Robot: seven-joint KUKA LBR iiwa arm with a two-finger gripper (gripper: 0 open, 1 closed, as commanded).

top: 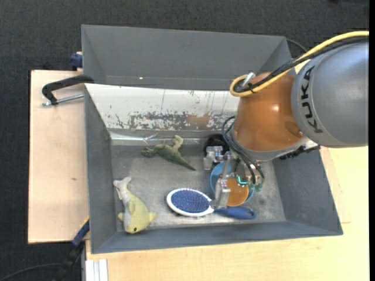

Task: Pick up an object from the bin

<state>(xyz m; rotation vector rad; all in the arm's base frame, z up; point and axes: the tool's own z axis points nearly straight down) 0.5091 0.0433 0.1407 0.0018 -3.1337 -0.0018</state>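
Grey sheet-metal bin (96, 174) across most of the frame: sloped matte walls, flat floor, back wall scuffed and speckled with rusty marks.

Reaching in from the right edge, a thick grey arm (340, 92), smooth and rounded, cut off by the frame at the upper right. At its wrist, a glossy orange cover (266, 119), bulbous like a dome, hiding the right part of the bin floor and back wall. Looped over that dome, a thin yellow cable (281, 69).

On the floor at lower left, a soft yellow plush fish (136, 212) with a pale whitish tail, close against the left wall. Lower centre, an oval brush (188, 202): white rim, dense blue bristle pad, blue handle running right along the front wall. Above it, near the back wall, a green dinosaur (170, 150) of hard plastic, lying flat, long tail pointing lower right. Right of the brush head, a round orange thing (239, 196) with a blue edge, partly covered from above.

Below the orange cover, the gripper (224, 193), metallic, low in the bin's lower right, just beside the brush head and right at the round orange thing. How far open: cannot tell. Nothing clearly held. Contact with the round thing or the brush likewise unclear. Shape and kind of the round orange thing hard to make out beneath wires and metal parts.
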